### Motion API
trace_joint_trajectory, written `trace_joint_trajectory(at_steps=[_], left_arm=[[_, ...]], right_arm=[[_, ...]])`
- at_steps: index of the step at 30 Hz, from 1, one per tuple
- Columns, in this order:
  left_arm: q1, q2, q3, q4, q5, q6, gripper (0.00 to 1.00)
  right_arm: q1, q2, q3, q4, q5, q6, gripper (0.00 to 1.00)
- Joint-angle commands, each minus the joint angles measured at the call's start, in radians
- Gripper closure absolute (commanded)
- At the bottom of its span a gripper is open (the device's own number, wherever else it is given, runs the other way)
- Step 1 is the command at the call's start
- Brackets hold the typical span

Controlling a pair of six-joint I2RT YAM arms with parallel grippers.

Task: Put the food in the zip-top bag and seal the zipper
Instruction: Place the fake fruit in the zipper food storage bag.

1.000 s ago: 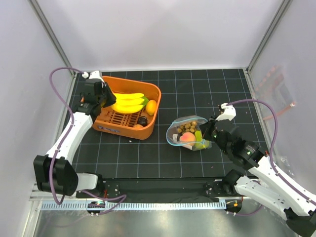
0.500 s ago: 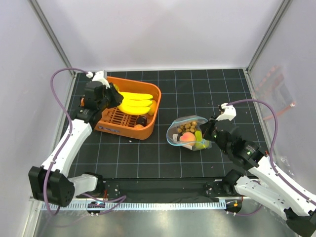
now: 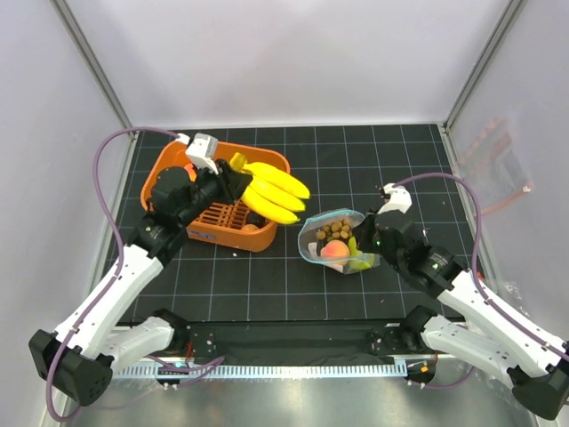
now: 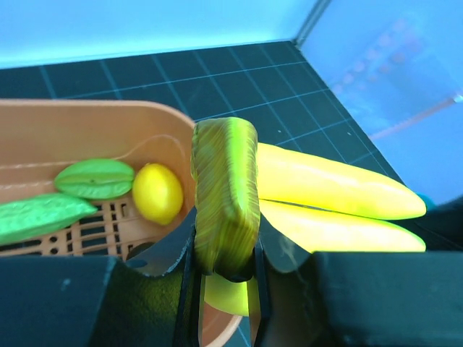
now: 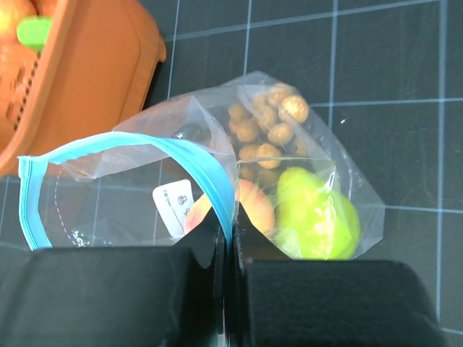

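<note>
Left end effector (image 3: 233, 174) pinches the banana (image 3: 277, 194) bunch by its stem, tips pointing toward the counter (image 3: 418, 160) right edge; right end effector (image 5: 228, 230) clamps the zipper (image 5: 130, 147).

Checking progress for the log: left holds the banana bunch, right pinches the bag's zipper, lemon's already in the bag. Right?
Not the lemon: it lies in the orange basket, per the left wrist view. The rest holds: the left gripper holds the banana bunch, and the right gripper pinches the zipper of the zip-top bag.
</note>
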Motion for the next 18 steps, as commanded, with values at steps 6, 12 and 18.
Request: trace_joint_trajectory(at_steps=[6, 12, 18], left_arm=[[-0.161, -0.035, -0.072, 0.314, -0.001, 0.157, 1.0], [-0.302, -0.011, -0.064, 0.376, -0.087, 0.309, 1.0], [-0.348, 0.029, -0.067, 0.508, -0.101, 0.376, 1.0]], right_arm=[[-0.003, 0.072, 0.1, 0.021, -0.17, -0.016, 0.99], [-0.003, 0.081, 0.161, -0.017, -0.228, -0.004, 0.99], [-0.004, 0.084, 0.207, -0.05, -0.257, 0.027, 0.99]])
